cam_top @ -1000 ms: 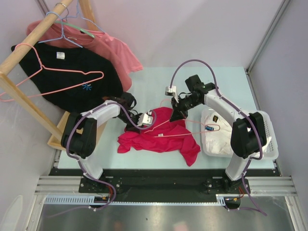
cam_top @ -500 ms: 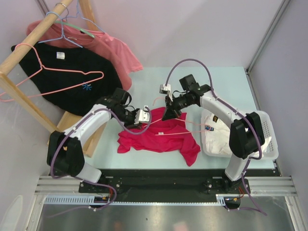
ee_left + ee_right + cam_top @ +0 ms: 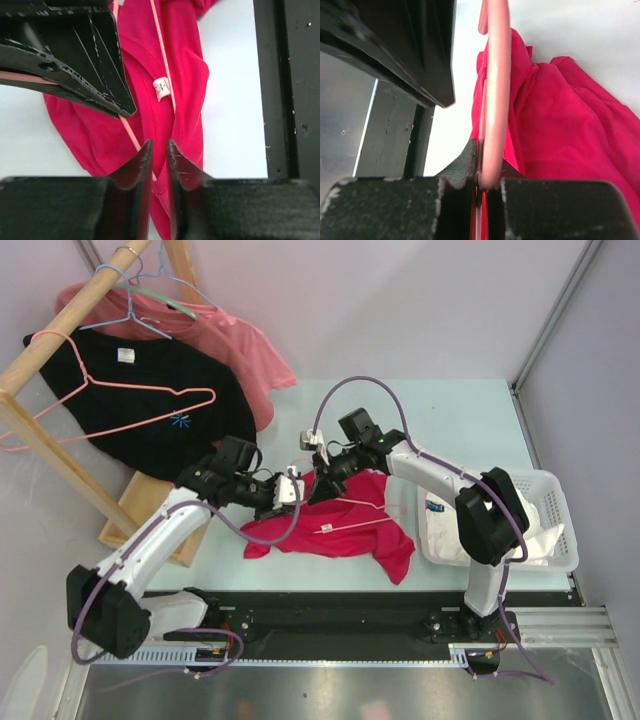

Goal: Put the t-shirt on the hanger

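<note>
Overhead: crimson t-shirt [image 3: 345, 538] crumpled on the counter [image 3: 450, 410], pink hanger [image 3: 360, 523] lying across it. The left fingers [image 3: 288, 490] and right fingers [image 3: 322, 470] meet at its far edge.
Left wrist: fingers slightly apart over red cloth, hanger wire just beside them.
Right wrist: fingers clamp the hanger wire, shirt beneath.

The pale mint-green table [image 3: 470, 420] carries the t-shirt [image 3: 345, 538], crumpled in a heap toward its near edge (small white neck label facing up). Just beside it, at the right edge, stands a white basket [image 3: 566, 523] holding white cloth.
</note>
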### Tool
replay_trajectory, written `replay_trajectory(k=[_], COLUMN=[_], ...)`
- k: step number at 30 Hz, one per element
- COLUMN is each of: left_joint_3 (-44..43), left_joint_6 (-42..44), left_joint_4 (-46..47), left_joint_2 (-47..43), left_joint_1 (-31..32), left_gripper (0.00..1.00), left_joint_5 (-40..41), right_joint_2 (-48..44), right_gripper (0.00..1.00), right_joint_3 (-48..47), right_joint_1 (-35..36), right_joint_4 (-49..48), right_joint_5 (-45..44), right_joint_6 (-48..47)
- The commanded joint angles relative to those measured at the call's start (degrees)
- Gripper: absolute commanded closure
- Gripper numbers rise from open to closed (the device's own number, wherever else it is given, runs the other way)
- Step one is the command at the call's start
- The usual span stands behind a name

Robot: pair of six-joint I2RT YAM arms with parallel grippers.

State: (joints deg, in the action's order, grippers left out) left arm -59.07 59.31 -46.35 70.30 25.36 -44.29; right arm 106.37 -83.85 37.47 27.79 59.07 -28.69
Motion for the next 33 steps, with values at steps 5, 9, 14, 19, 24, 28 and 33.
replay_trajectory(k=[5,9,14,19,24,28,33], left_joint_3=[4.2,4.8,3.5,3.5,3.3,2.4,0.5], left_joint_6=[3.6,9.7,11.9,11.4,6.4,1.4,-3.2], left_joint_4=[-4.7,-7.9,-7.9,-6.6,-2.0,1.7,4.2], left_joint_2=[-4.1,2.9,8.3,12.7,12.1,10.6,9.6], left_joint_1=[-11.1,-15.3,-15.6,-13.8,-9.8,-7.1,-5.2], left_gripper=[0.47,0.38,0.36,0.49,0.7,0.8,0.85], left_joint_5=[-0.4,1.0,-0.2,-1.1,-2.9,-4.5,-7.4], right_joint_2=[-0.3,-1.8,-2.7,-3.3,-3.0,-2.3,-1.6], right_gripper=[1.0,1.0,1.0,1.0,1.0,1.0,1.0], right_joint_3=[-1.0,0.1,0.8,0.5,0.4,0.5,0.4], right_joint_1=[-0.6,-1.6,-1.9,-2.0,-1.2,-0.6,0.0], right_joint_4=[-2.5,-2.0,-1.2,-0.6,-1.4,-2.2,-3.8], right_joint_5=[2.6,2.6,2.2,2.6,2.9,2.7,2.8], right_joint_6=[-0.1,-0.6,-0.9,-0.8,0.0,0.0,1.3])
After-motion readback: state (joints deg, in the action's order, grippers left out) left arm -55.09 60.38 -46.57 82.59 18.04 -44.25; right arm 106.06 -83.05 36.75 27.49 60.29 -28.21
